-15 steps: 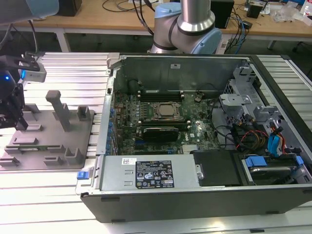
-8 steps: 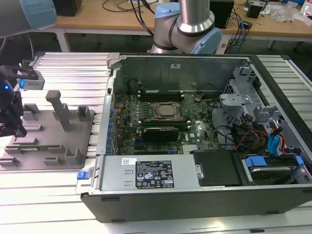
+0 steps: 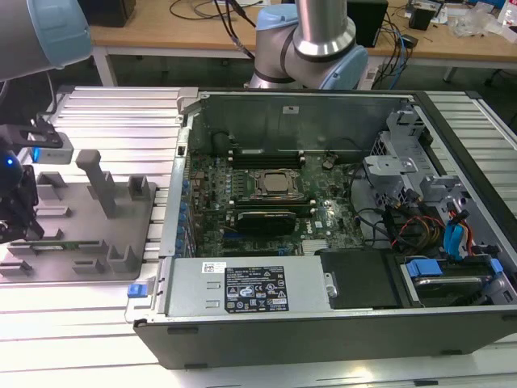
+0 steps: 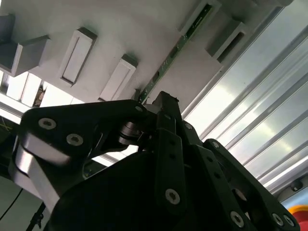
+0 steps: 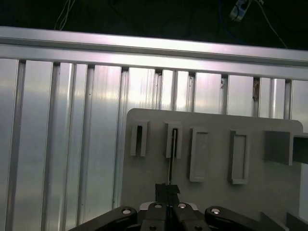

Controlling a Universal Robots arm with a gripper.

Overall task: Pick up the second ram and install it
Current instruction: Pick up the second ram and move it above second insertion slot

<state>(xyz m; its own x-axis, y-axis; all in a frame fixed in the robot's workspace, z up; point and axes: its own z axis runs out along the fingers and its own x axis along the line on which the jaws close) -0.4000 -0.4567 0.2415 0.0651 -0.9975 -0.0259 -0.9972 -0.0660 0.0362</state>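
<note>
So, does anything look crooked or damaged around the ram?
Nothing stands out. The ram stands on edge, straight in its slot on the fixture, and the gripper is shut on it.

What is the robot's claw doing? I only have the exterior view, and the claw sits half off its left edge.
Observer: In the first wrist view the gripper is shut on the near end of the second ram, seen edge-on as a thin dark line.
Operator: Is the stick off its holder?
Observer: Not yet. Its far end sits inside a raised slot block on the grey fixture plate.
Operator: Is it really green?
Observer: Yes. The second wrist view shows its green edge running along the plate, away from the gripper.
</note>
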